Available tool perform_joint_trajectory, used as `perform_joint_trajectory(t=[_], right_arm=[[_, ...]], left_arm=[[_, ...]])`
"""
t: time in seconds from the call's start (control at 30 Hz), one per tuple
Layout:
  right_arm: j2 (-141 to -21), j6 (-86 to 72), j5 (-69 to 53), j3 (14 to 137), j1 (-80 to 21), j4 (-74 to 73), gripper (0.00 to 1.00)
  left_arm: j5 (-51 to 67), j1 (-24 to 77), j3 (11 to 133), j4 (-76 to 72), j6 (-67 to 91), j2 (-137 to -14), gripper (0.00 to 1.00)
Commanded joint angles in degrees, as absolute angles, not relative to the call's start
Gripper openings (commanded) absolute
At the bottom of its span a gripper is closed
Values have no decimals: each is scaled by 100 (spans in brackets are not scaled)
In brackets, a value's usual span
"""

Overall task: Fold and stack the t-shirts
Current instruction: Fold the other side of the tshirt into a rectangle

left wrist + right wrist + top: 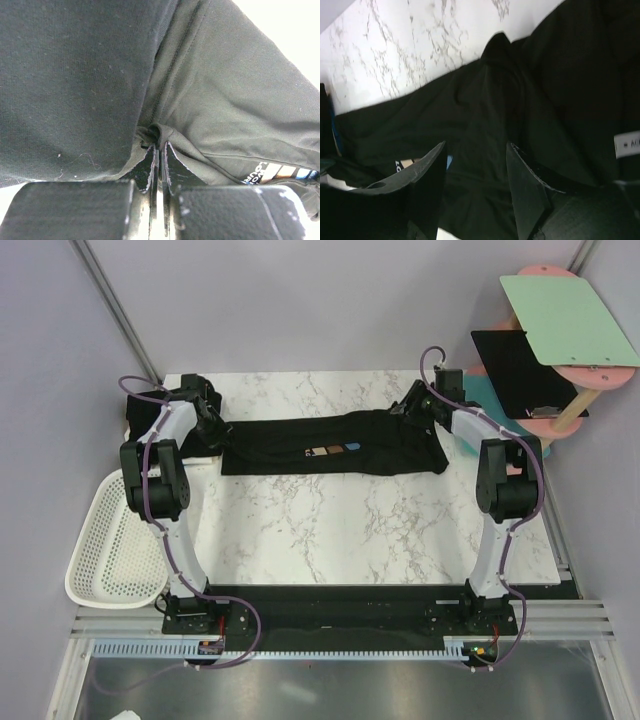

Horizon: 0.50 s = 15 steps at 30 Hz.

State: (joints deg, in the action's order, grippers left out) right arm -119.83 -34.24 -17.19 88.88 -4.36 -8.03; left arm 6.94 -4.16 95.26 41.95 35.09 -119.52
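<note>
A black t-shirt (330,445) lies folded into a long band across the far part of the marble table (340,530), its small chest print (330,450) facing up. At the band's left end my left gripper (216,432) is shut on it, and the left wrist view shows the gripper (159,146) pinching a puckered fold of the t-shirt (225,100). At the right end my right gripper (404,412) stands open. In the right wrist view the gripper (476,146) has the t-shirt (490,100) lying loose below the gap between its fingers, not held.
More dark cloth (138,408) sits at the table's far left corner behind the left arm. A white perforated basket (112,550) hangs off the left edge. At the back right stands a rack with a green board (570,320), a black panel (518,372) and a teal mat (490,390).
</note>
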Motion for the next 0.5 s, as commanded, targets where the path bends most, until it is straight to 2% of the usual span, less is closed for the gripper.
perform_joint_trajectory(t=[0.0,0.47], right_arm=[[-11365,-3156,-1820,8482,-431,-984,57],[-11838,-3102,-1881,8183,-527,-888,53]], left_arm=[[835,-448,9730,4236,3331,-12023,5],[826,-448,9703,4236,3322,-12067,5]])
